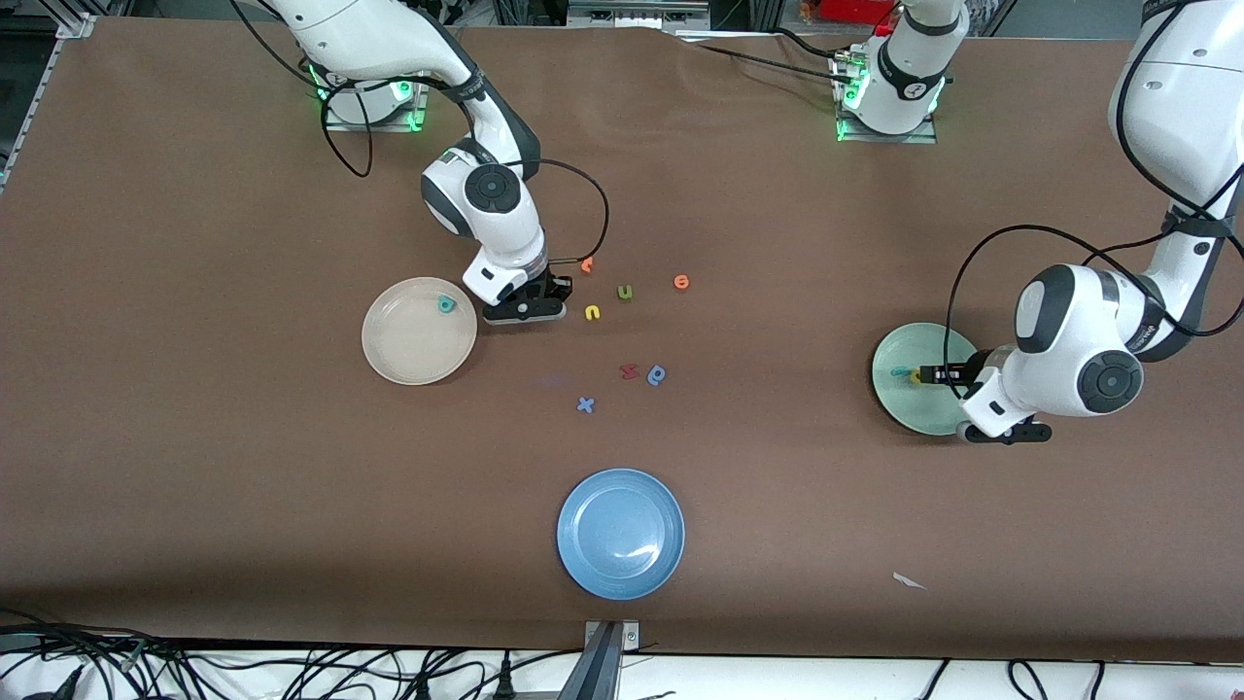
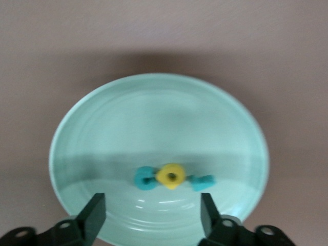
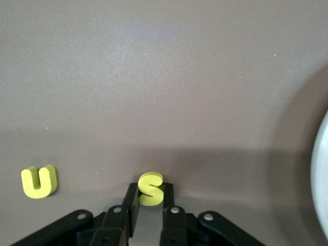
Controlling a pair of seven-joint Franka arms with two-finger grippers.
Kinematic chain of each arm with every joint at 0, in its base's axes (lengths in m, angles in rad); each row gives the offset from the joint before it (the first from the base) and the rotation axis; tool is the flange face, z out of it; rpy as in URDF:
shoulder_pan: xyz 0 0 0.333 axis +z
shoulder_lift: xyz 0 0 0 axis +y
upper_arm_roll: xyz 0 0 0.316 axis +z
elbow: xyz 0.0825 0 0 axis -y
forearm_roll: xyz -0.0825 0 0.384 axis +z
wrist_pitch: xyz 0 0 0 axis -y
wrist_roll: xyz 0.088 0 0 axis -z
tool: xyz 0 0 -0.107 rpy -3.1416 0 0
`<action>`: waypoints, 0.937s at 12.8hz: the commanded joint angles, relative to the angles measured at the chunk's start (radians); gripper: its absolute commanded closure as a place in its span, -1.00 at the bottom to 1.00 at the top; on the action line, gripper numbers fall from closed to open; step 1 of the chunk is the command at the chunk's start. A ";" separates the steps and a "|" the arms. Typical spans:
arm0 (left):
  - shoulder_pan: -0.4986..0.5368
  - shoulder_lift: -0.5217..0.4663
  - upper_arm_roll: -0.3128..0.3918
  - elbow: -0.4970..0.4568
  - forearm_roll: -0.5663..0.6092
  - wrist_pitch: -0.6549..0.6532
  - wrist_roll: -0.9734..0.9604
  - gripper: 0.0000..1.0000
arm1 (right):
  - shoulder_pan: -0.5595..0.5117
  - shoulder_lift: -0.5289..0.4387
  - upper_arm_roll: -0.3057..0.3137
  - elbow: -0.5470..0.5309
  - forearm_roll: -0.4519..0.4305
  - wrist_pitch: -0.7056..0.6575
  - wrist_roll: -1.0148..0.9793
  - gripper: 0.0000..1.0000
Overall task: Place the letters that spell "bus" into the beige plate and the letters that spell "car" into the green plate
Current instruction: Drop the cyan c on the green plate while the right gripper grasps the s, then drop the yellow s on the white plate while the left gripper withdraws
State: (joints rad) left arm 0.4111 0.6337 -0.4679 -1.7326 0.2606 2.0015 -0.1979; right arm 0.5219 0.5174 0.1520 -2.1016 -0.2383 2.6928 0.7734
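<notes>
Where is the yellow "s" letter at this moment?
The yellow "s" is pinched between the shut fingers of the right gripper, low at the table between the beige plate and the yellow "u".

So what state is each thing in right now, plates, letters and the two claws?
green plate: holds teal c, yellow a, teal r
left gripper: open over that plate
right gripper: shut on yellow s
yellow u: loose on table
beige plate: holds teal b
blue plate: empty

Beige plate cut off at the right wrist view's edge, green plate partly hidden under the left arm, its letters blurred
</notes>
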 commanded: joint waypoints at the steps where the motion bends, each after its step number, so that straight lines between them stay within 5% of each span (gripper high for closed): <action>1: -0.003 -0.032 -0.084 0.004 0.012 -0.006 -0.136 -0.98 | -0.028 -0.068 -0.009 -0.001 -0.007 -0.098 -0.028 0.84; 5: -0.017 -0.017 -0.213 0.008 -0.004 0.009 -0.392 -0.97 | -0.109 -0.164 -0.009 -0.006 -0.001 -0.241 -0.155 0.84; 9: -0.144 0.009 -0.216 0.007 -0.015 0.163 -0.629 -0.87 | -0.206 -0.168 -0.011 -0.008 -0.003 -0.274 -0.313 0.77; 11: -0.158 0.011 -0.216 0.007 -0.015 0.168 -0.643 -0.86 | -0.243 -0.148 -0.015 -0.027 -0.004 -0.231 -0.345 0.47; 12: -0.158 0.011 -0.215 0.007 -0.014 0.168 -0.643 -0.85 | -0.246 -0.145 -0.015 -0.046 0.002 -0.191 -0.341 0.05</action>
State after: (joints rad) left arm 0.2427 0.6442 -0.6877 -1.7277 0.2557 2.1604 -0.8382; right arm 0.2953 0.3663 0.1278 -2.1129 -0.2383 2.4411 0.4488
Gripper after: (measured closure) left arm 0.075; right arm 0.740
